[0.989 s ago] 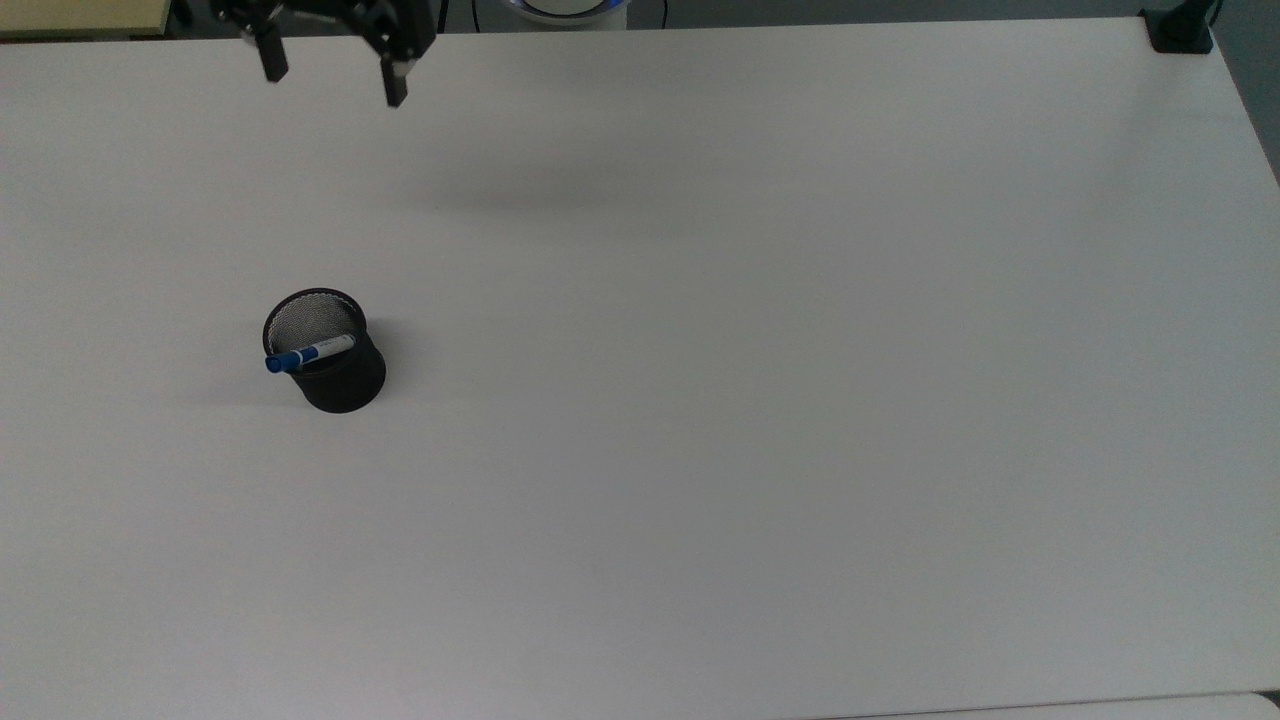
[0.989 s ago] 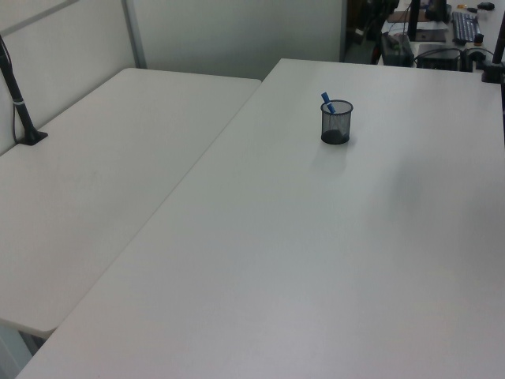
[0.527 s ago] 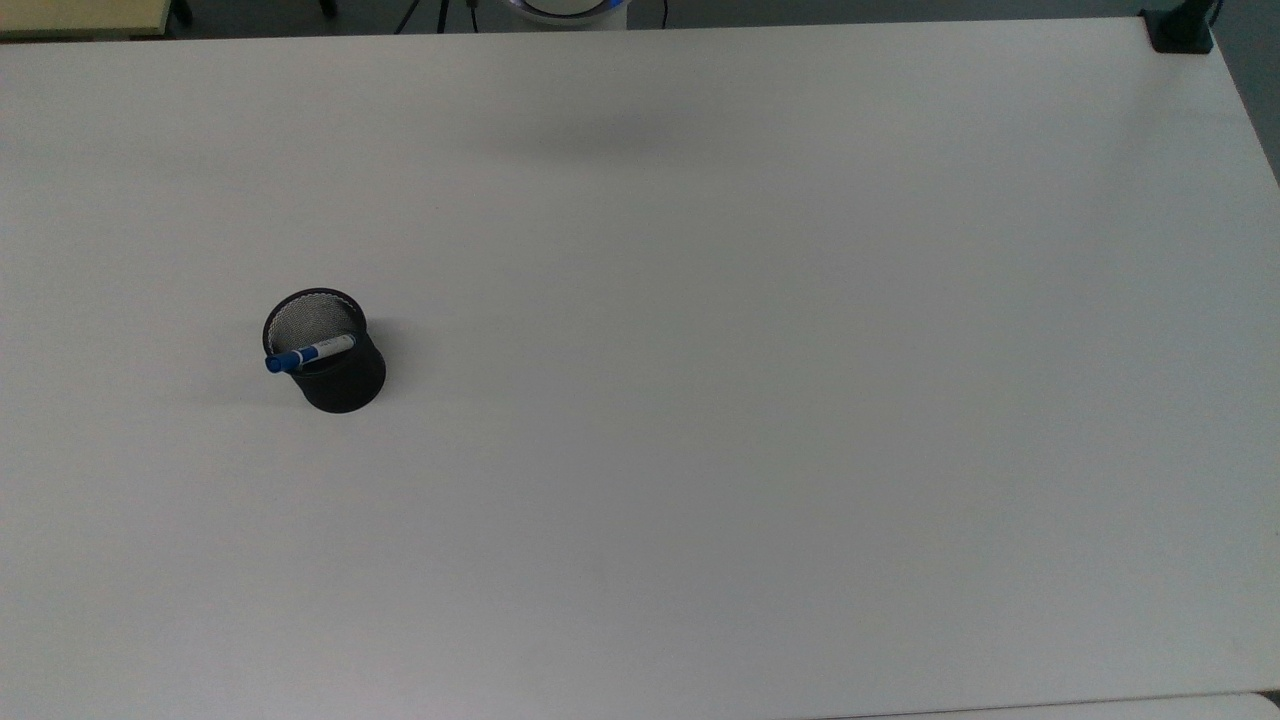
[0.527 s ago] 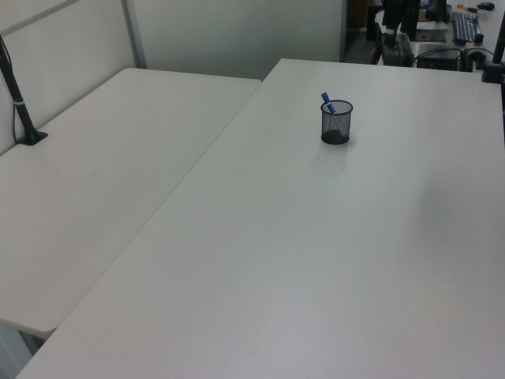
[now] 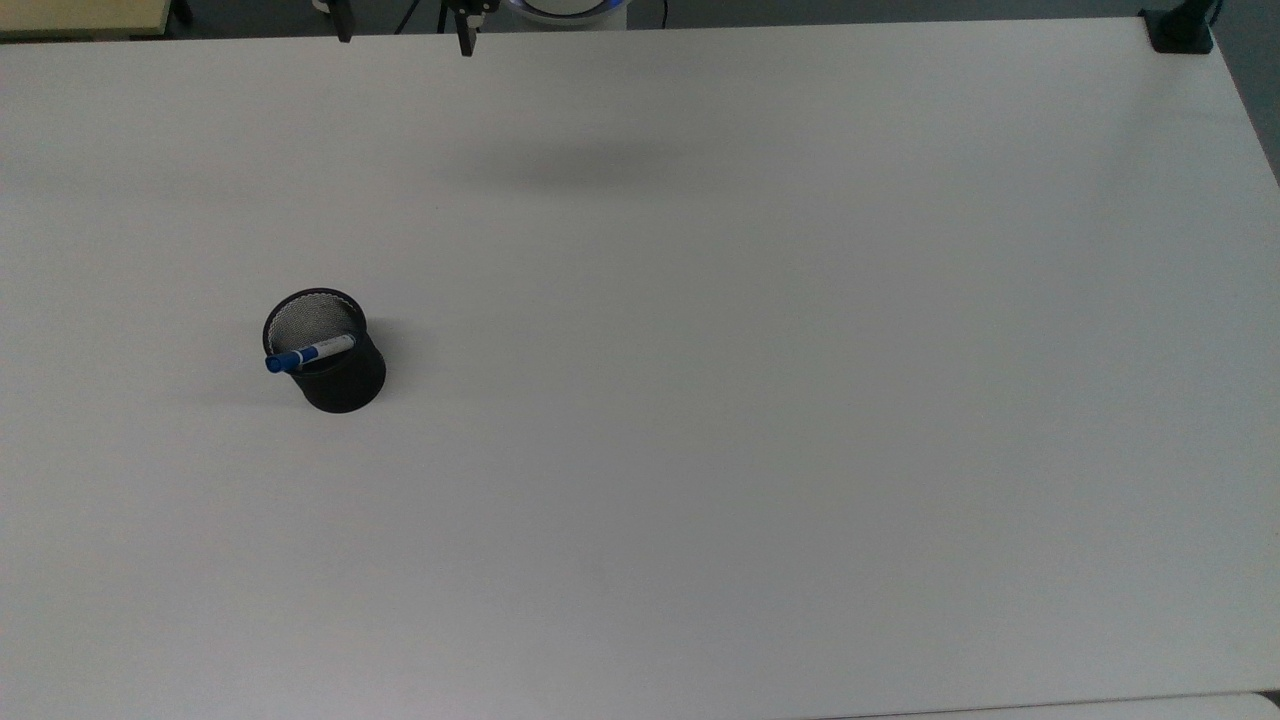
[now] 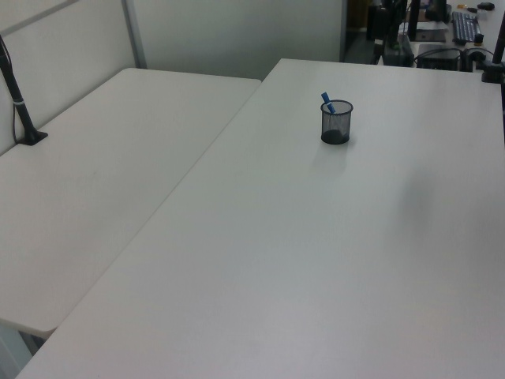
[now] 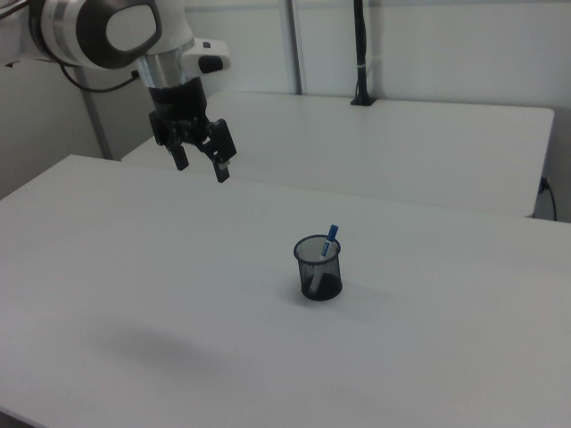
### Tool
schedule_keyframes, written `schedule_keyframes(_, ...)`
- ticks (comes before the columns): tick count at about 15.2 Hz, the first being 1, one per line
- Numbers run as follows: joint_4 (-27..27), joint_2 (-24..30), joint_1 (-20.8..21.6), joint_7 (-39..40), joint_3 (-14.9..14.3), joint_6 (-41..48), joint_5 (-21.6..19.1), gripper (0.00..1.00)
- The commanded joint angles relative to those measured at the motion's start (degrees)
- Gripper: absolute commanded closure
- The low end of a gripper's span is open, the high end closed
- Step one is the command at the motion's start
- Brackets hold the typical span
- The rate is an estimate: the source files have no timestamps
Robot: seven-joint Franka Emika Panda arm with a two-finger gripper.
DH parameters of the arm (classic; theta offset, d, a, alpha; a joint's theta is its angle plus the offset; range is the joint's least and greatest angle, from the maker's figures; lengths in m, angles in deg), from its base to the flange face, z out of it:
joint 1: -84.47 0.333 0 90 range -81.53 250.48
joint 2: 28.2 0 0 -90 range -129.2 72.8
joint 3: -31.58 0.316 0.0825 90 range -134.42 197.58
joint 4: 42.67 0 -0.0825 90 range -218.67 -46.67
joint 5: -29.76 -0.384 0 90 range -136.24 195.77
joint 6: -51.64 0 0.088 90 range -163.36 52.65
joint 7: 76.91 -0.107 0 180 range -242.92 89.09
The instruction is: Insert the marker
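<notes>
The marker (image 7: 328,244) is already standing inside the black mesh cup (image 7: 318,269), leaning against the rim with its blue cap poking out above it, so the insertion looks done and the step in hand is, by my reading, the retreat. Doing that well means the arm is keeping high and well clear of the cup, so nothing is brushing the cap or tipping the cup over, and the fingers are staying apart so nothing gets dragged along.

The tool (image 7: 200,161) is hanging in the air well above the tabletop (image 7: 178,294), released: its two fingers are spread wide, holding nothing and touching nothing. In the right view the cup and marker are sitting well apart from the tool, lower and off to the right view's right. In the top view the fingertips (image 5: 464,38) are peeking in at the upper edge, with the cup (image 5: 335,375) far below them, toward the top view's left.
</notes>
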Motion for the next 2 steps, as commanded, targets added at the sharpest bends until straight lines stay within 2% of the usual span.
schedule_keyframes(1, 1.24, -0.19, 0.09, 0.39, -0.49, -0.17, 0.2, 0.0)
schedule_keyframes(2, 1.24, -0.1, 0.09, 0.65, -0.49, -0.17, 0.11, 0.0)
